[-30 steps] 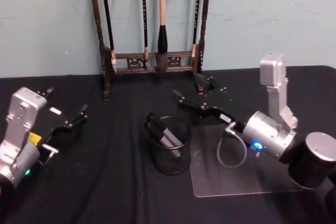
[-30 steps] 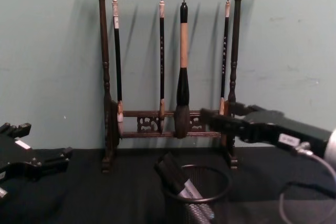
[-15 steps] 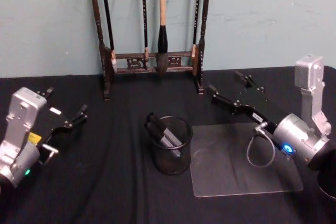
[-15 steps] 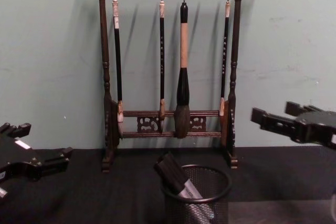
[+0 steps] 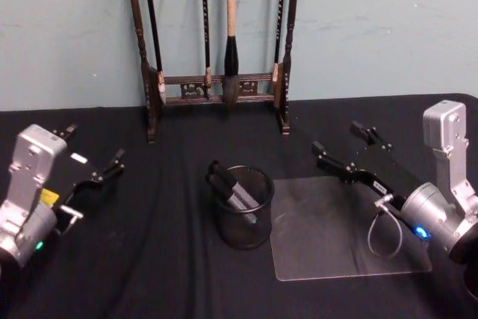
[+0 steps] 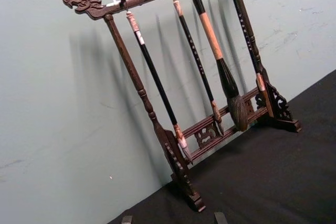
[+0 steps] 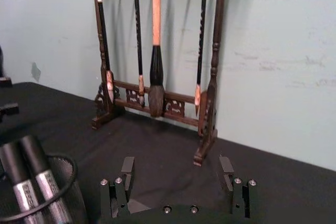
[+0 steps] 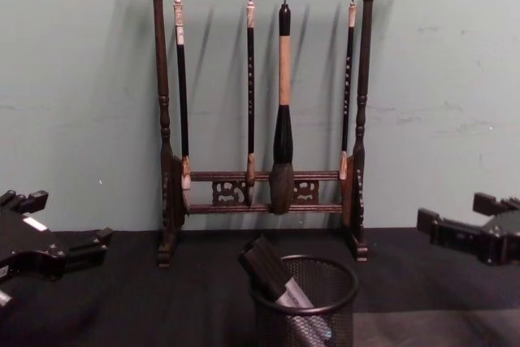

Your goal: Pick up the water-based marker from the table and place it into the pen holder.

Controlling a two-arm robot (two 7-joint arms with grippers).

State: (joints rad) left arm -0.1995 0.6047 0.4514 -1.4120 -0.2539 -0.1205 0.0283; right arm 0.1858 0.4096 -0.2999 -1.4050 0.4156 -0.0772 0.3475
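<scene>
Two black fingers of your right gripper [image 5: 345,151] stand wide apart with nothing between them, hovering over the far edge of the clear mat [image 5: 343,229] at about 2 o'clock from the pen holder [image 5: 243,207] and well apart from it. Your left gripper [image 5: 93,158] sits at about 9 o'clock from the holder, its fingers also spread and empty.

Between the two grippers the black table [image 5: 149,259] lies open around the holder on every side; the brush rack [image 5: 216,50] stands at 12 o'clock against the wall, with a bare strip of cloth between its feet and the holder's rim.

Inside the holder you see two markers [image 5: 233,188]. Their long axes lean toward 10 o'clock, dark capped ends up and resting on the rim, grey barrels running down into the mesh. In the right wrist view, they [image 7: 31,182] lie side by side.
</scene>
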